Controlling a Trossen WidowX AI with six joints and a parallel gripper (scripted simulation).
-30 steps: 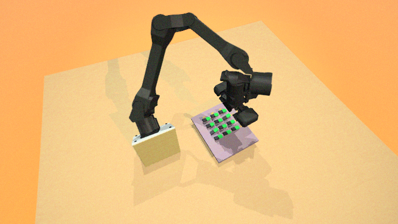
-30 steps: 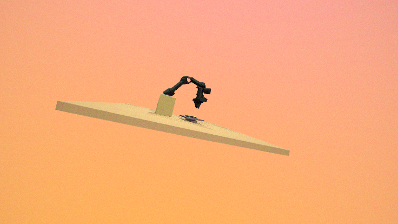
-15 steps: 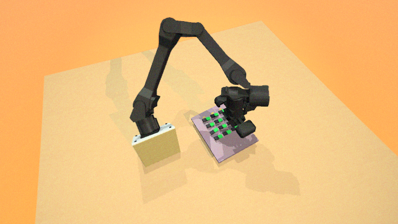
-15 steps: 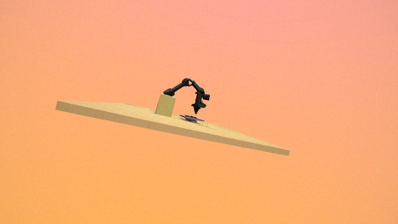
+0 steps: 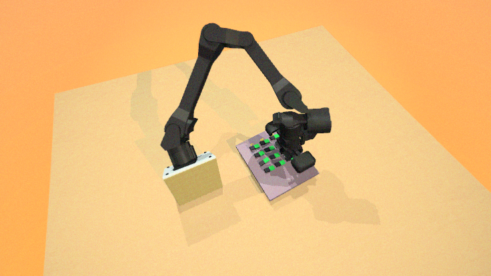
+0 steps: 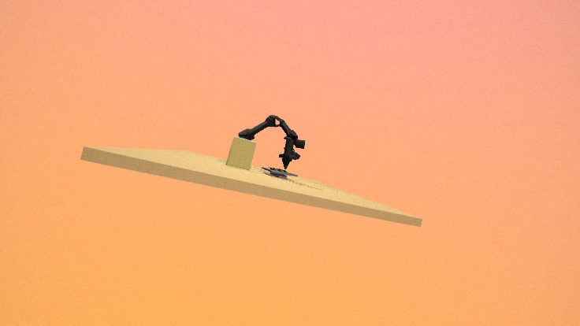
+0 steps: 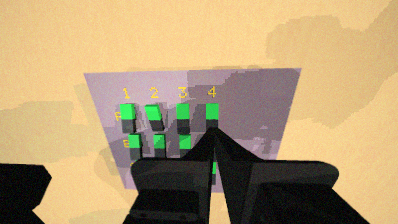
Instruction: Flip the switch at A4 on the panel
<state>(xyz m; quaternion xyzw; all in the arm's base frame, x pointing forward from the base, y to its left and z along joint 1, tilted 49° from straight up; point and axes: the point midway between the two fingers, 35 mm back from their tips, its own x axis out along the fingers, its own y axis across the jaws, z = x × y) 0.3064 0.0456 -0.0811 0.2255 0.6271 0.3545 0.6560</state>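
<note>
A purple switch panel (image 5: 285, 185) (image 6: 280, 173) (image 7: 260, 100) lies flat on the table, with yellow column numbers printed on it. The A4 switch (image 7: 212, 114) is the rightmost one in the far row; its far half is green and its near half is dark. My gripper (image 7: 213, 131) (image 5: 291, 156) (image 6: 285, 166) is shut, with nothing between the fingers. Its joined tips point down at the near, dark end of A4. I cannot tell whether they touch it. In the top view the gripper hides A4.
Switches A1 (image 7: 127, 117), A2 (image 7: 153, 116) and A3 (image 7: 182, 117) stand left of A4, with row B (image 7: 159, 143) just in front. The gripper hides the nearer switches. The arm's base sits on a tan block (image 5: 193, 178) left of the panel.
</note>
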